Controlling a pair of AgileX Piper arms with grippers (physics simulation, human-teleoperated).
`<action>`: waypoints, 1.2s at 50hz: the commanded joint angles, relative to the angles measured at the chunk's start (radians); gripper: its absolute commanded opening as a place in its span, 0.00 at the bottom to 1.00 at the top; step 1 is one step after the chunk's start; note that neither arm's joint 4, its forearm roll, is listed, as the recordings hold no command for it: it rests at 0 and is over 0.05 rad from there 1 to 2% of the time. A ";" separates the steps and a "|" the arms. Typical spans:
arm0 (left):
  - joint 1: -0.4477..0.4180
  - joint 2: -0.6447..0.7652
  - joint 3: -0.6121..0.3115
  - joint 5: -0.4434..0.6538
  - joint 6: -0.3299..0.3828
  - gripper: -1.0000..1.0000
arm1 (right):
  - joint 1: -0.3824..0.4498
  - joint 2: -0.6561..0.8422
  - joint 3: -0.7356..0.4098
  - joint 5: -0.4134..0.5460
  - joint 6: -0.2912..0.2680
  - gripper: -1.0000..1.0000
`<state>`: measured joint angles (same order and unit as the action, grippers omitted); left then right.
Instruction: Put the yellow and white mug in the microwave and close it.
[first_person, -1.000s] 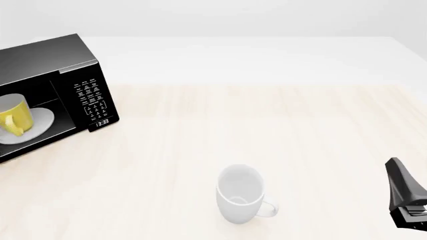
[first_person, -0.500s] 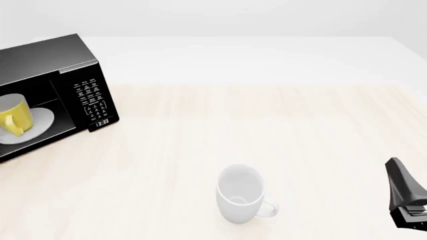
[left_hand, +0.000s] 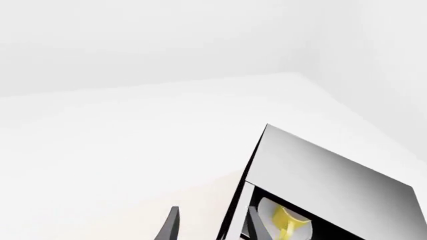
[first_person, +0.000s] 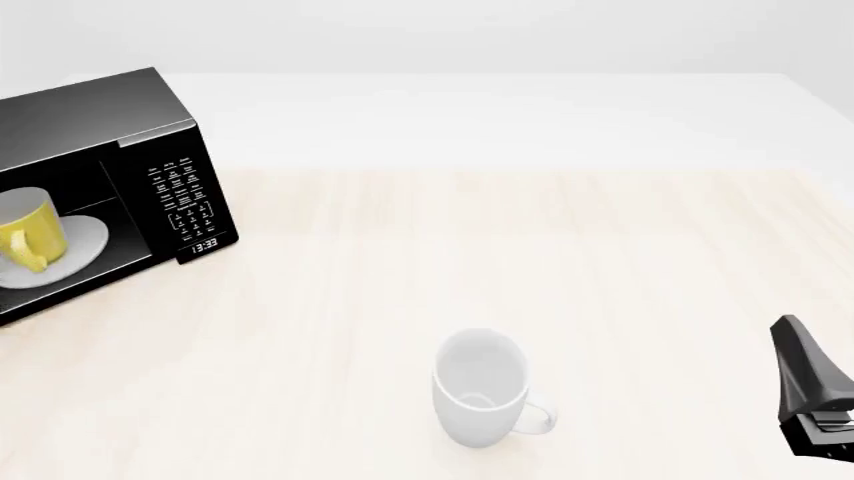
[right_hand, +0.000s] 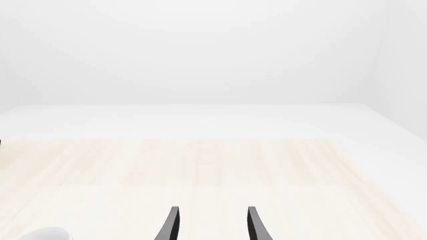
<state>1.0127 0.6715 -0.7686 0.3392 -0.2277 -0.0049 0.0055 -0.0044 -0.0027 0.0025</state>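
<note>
The black microwave (first_person: 127, 130) stands at the table's far left, keypad and clock facing right. Its cavity shows, with the yellow and white mug (first_person: 30, 232) upright on the white turntable plate (first_person: 83, 240). I cannot make out the door. My left gripper (left_hand: 210, 227) is outside the front view; in the left wrist view its fingers are apart and empty, close to the microwave (left_hand: 320, 170), with the mug (left_hand: 288, 224) visible inside. My right gripper (right_hand: 210, 225) is open and empty, low at the table's right front (first_person: 794, 345).
A larger all-white mug (first_person: 481, 385) stands near the front middle of the light wood table (first_person: 534, 250), handle to the right; its rim shows in the right wrist view (right_hand: 43, 234). A white wall lies beyond the table's far edge.
</note>
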 joint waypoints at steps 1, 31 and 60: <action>0.062 0.033 0.005 -0.014 0.001 1.00 | 0.000 0.000 0.000 0.000 0.000 1.00; 0.218 0.178 0.031 -0.054 0.005 1.00 | 0.000 0.000 0.000 0.000 0.000 1.00; 0.333 0.347 0.103 -0.157 0.084 1.00 | 0.000 0.000 0.000 0.000 0.000 1.00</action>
<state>1.3118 0.9656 -0.6913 0.2156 -0.1761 -0.0050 0.0055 -0.0044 -0.0027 0.0026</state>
